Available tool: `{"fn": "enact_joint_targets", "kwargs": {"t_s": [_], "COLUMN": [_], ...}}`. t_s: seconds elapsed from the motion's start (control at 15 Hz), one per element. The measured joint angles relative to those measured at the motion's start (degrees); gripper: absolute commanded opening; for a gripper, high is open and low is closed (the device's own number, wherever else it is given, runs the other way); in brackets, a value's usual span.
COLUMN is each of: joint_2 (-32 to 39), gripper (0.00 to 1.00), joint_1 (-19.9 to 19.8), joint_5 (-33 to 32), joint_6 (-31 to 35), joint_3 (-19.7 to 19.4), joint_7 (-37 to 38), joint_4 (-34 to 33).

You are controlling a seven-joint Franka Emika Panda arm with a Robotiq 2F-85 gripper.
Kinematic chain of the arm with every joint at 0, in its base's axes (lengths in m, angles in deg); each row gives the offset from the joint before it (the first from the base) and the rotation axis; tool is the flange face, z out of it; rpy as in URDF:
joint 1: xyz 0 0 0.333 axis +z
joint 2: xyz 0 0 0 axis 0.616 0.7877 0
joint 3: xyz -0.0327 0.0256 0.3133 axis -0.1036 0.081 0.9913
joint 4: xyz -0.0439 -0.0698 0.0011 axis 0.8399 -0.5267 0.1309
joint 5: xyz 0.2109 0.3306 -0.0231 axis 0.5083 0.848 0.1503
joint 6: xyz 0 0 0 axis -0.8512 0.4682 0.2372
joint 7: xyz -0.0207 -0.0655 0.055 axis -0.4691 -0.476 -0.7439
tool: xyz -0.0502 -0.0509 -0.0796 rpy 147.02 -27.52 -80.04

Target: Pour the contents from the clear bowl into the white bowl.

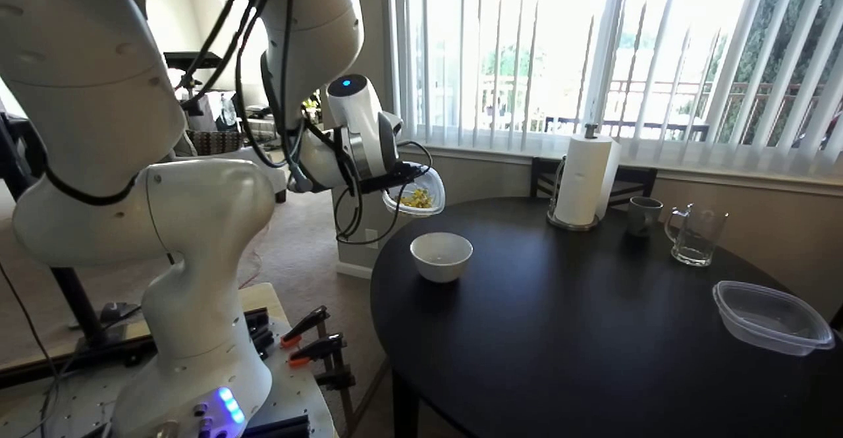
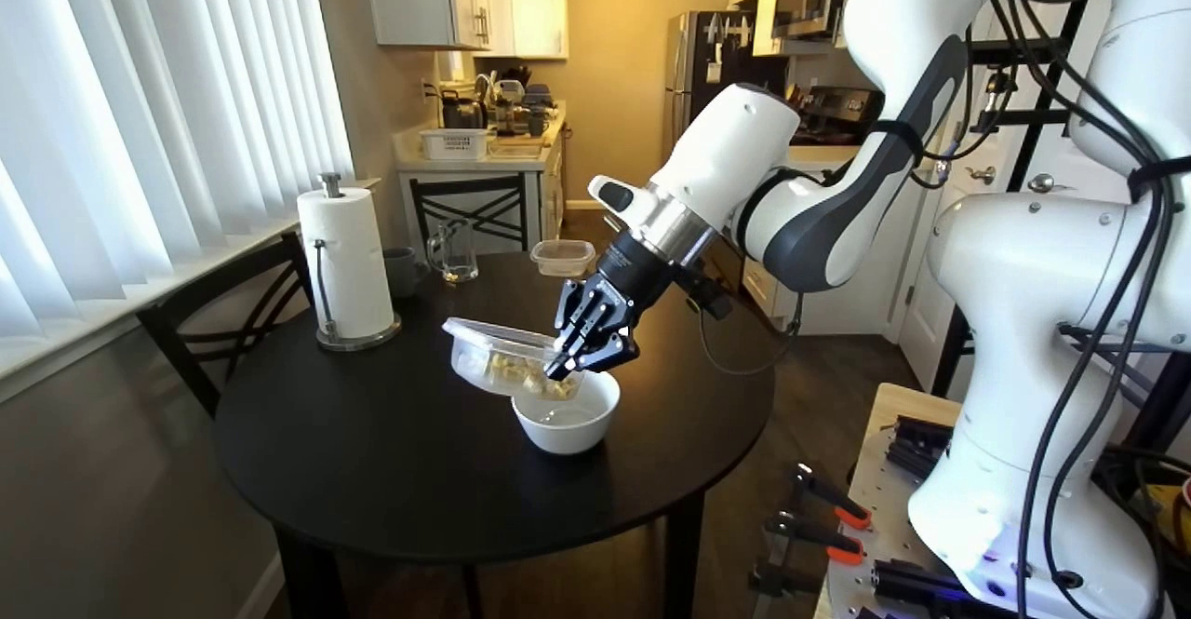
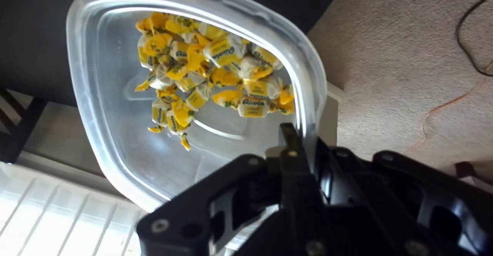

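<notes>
Though near bright blinds (image 2: 195,107), a black round table (image 2: 391,423), the gripper (image 2: 559,365) tight on the clear bowl (image 3: 123,106).

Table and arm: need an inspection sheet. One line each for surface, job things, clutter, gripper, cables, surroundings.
Surface: round dark table, white bowl standing upright on it.
Job things: clear bowl tilted, wrapped candies inside; no candy seen in the white bowl.
Clutter: paper towel roll, dark mug, glass mug and wide clear container on the table; clamps near the arm.
Gripper: pinching the clear bowl by its rim.
Cables: black cables strung along the arm; thin cord on the carpet.
Surroundings: window blinds, dark chair, kitchen counter.
</notes>
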Motion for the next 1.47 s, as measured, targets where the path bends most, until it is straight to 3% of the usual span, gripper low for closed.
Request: {"fn": "enact_joint_targets", "kwargs": {"t_s": [0.2, 0.47, 0.8, 1.07, 1.47], "joint_2": [-8.3, -20.4, -31.7, -39.3, -40.7], "gripper": [0.06, 0.06, 0.06, 0.06, 0.06], "joint_1": [6.5, 5.1, -1.4, -2.5, -4.8], "joint_5": [-0.3, 1.9, 10.4, 18.5, 36.7], "joint_6": [-5.6, -12.7, -19.5, -26.7, -31.7], "joint_3": [-7.9, -11.1, -5.9, -3.5, 0.7], "joint_7": [-0.9, -6.5, -14.0, -18.0, -25.0], "joint_4": [-0.2, -0.2, -0.1, -0.2, -0.2]}}
